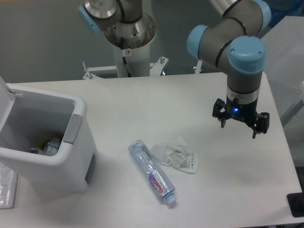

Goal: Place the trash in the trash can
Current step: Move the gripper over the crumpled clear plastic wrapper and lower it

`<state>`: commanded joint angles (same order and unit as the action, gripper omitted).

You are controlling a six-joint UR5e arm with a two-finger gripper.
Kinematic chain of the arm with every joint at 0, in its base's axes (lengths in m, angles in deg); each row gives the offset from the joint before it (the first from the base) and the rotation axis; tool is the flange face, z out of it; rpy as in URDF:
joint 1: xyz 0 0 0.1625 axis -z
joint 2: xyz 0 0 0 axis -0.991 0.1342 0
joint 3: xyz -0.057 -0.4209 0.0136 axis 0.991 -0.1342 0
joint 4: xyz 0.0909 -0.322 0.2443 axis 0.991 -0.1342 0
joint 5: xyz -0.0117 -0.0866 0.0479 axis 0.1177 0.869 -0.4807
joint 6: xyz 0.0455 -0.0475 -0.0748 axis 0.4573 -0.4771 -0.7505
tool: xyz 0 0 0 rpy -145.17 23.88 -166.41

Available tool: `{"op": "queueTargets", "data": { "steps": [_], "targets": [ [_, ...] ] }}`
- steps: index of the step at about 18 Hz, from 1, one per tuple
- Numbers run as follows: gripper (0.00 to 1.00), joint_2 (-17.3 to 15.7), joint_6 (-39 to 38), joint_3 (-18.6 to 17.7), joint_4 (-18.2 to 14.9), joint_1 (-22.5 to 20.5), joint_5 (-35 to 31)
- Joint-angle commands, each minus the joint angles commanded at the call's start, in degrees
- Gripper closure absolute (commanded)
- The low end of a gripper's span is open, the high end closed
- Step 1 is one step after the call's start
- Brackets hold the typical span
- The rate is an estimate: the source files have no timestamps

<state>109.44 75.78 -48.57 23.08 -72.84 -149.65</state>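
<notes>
Arm posed with the gripper pointed downward

The grey arm (237, 21), jointed with light blue caps, is seen reaching in from the upper right, its last segments bent so that the wrist (243, 90) is directed straight down. The black two-finger gripper (240, 127) is carried beneath the wrist, where a small blue light is lit. Its fingers (257, 126) are spread wide apart, and nothing is held between them.
</notes>
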Motion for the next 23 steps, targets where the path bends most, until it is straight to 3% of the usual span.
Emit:
{"op": "queueTargets", "data": {
  "steps": [10, 19, 23],
  "targets": [
    [0.00, 0.88, 0.18, 0.00, 0.00, -0.79, 0.00],
    [0.00, 3.60, -1.05, 0.18, 0.35, -0.53, 0.09],
    [0.00, 3.69, -2.19, -1.75, 0.79, 0.00, 4.73]
  ]
}}
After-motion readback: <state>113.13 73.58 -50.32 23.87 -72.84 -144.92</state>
